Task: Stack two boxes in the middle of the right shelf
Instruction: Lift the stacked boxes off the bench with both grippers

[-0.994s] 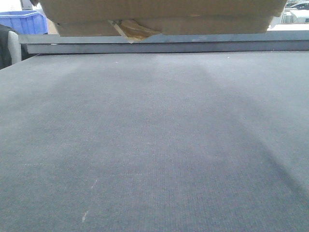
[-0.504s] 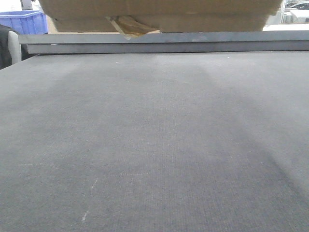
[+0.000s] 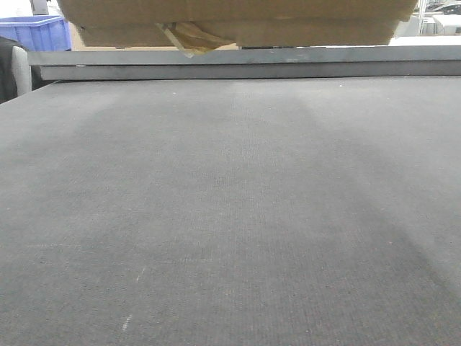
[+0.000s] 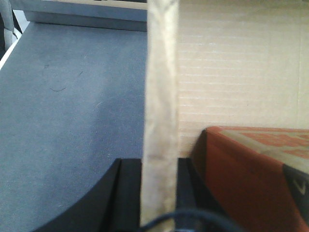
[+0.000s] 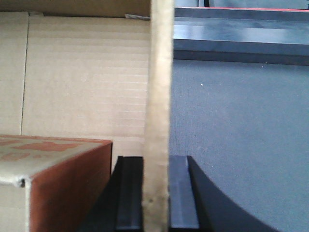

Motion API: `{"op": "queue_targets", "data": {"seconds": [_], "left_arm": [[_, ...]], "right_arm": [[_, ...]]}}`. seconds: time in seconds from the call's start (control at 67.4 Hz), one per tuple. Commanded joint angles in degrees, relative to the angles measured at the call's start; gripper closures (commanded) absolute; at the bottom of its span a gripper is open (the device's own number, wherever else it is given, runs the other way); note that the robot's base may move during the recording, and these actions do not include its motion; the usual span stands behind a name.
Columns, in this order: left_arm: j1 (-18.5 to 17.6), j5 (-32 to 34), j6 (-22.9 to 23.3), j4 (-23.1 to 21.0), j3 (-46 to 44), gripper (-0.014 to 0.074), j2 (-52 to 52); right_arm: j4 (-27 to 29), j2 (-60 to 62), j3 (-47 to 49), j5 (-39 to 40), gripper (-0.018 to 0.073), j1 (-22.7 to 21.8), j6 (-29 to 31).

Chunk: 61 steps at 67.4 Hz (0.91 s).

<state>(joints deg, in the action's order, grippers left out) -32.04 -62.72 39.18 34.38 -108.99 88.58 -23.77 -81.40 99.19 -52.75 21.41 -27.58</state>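
The grey carpet (image 3: 230, 216) fills most of the front view. The cardboard box (image 3: 238, 18) hangs clear above its far edge, with only its underside showing at the top of the frame. A seam runs along that underside, but I cannot tell whether it marks a second, flatter box beneath. Beyond the carpet lies a grey rail (image 3: 252, 63). I cannot say whether it belongs to the shelf, which I cannot pick out with certainty. A blue bin (image 3: 36, 32) sits far left, well away from the load. A red carton (image 4: 251, 164) lies inside the box toward its near side. The left gripper (image 4: 158, 169) is closed narrowly on one upright side wall (image 4: 161, 72), and the right gripper (image 5: 157, 164) pinches the opposite wall the same way. The load therefore hangs from two thin cardboard edges. In my judgement both arms should travel together and level, because uneven motion could tear or fold a wall, or shift the carton. The rail looks like the likeliest obstacle, so the underside should pass above it. A loose tape (image 3: 189, 37) scrap dangles lowest and could snag there.
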Motion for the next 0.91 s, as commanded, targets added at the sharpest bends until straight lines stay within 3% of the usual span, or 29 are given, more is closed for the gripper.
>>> {"op": "queue_targets", "data": {"seconds": [0.0, 0.89], "left_arm": [[0.49, 1.27, 0.76, 2.62, -0.9, 0.0708, -0.92], [0.49, 1.27, 0.76, 2.62, -0.9, 0.0708, -0.92]], "right_arm": [[-1.31, 1.03, 0.8, 2.67, 0.0713, -0.26, -0.01], [-1.31, 1.03, 0.8, 2.67, 0.0713, -0.26, -0.01]]}}
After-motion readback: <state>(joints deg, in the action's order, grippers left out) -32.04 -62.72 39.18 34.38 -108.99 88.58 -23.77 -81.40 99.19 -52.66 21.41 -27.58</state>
